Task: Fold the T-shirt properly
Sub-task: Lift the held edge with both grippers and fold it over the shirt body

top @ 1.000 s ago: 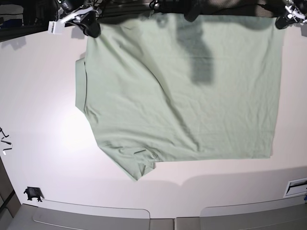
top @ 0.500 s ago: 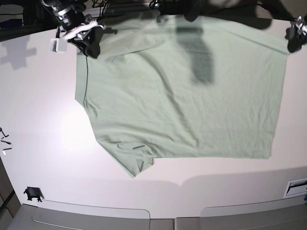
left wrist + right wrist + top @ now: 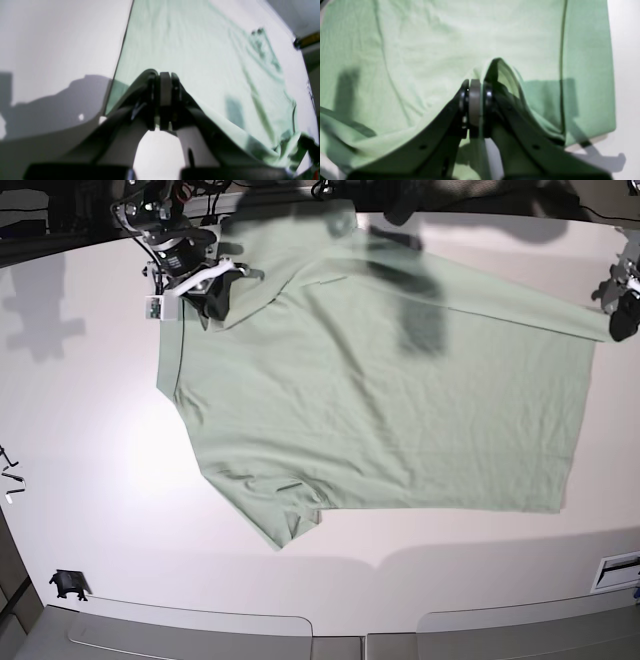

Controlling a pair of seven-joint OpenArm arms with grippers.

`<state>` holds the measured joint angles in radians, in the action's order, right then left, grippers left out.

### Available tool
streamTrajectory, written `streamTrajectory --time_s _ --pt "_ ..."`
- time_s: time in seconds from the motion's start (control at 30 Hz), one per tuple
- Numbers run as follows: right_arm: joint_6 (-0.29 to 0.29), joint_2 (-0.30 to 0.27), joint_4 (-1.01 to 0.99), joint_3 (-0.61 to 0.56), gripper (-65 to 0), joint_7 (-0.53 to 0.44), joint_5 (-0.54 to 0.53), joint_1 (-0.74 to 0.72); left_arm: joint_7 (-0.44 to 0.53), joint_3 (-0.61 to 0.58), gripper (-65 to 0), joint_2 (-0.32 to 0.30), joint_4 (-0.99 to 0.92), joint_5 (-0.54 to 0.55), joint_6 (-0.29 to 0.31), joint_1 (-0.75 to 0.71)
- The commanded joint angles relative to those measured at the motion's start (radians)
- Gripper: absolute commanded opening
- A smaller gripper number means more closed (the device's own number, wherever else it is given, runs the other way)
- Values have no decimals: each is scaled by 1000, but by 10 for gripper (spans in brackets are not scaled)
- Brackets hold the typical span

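Both end effectors have dragged the T-shirt (image 3: 400, 400) edge inward

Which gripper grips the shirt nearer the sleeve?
The right gripper: it pinches the pale mint-green thin-fabric T-shirt beside the sleeve; the left gripper holds the sleeveless corner.

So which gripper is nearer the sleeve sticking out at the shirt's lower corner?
Right. The right gripper pinches the T-shirt on the sleeve's side; the left gripper grips the opposite corner.
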<state>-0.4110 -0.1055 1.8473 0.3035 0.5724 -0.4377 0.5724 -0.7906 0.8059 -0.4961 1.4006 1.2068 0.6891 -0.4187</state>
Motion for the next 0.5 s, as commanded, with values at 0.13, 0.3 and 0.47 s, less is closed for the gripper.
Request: streamTrajectory --time_s 0.13,0.3,0.47 --pt "-6 -5 16 5 -650 -43 -10 -14 61 10 -650 -34 14 23 9 43" --pt "64 -2 15 5 -650 -76 48 -19 71 10 -650 -34 14 -20 9 73" --pt "98 -2 9 5 -650 -80 84 -52 127 10 -650 -33 14 -127 -11 75"
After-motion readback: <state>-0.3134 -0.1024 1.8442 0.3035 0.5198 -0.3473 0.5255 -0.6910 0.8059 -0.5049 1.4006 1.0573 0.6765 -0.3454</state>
